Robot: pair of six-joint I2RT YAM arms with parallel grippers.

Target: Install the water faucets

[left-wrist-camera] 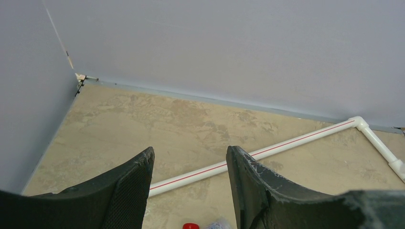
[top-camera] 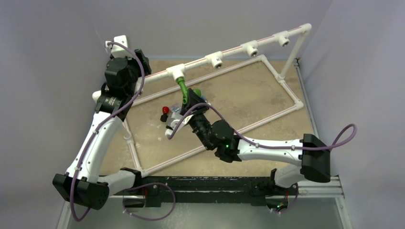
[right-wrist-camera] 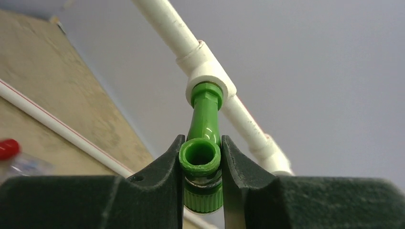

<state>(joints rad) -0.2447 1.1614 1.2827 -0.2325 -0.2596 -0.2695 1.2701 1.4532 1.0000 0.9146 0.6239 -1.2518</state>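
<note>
Gripping the green faucet (right-wrist-camera: 204, 138) seated in a tee fitting (right-wrist-camera: 210, 71) are the right fingers (right-wrist-camera: 157, 186); left fingers (left-wrist-camera: 129, 191) gape

Green faucet (right-wrist-camera: 205, 119), white red-striped pipe frame (left-wrist-camera: 286, 143), mottled tan table (left-wrist-camera: 191, 119).

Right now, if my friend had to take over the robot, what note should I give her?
The left gripper is open and empty, above the table near its back left corner.
The right gripper is shut on the green faucet, whose far end sits in a tee fitting of the raised pipe.
The red-knobbed faucet lies on the table beside the right arm, next to a pale piece too hidden to name.
Done: green faucet in its fitting; how tight, cannot tell.
Left: the other faucets; three more fittings are empty.
</note>
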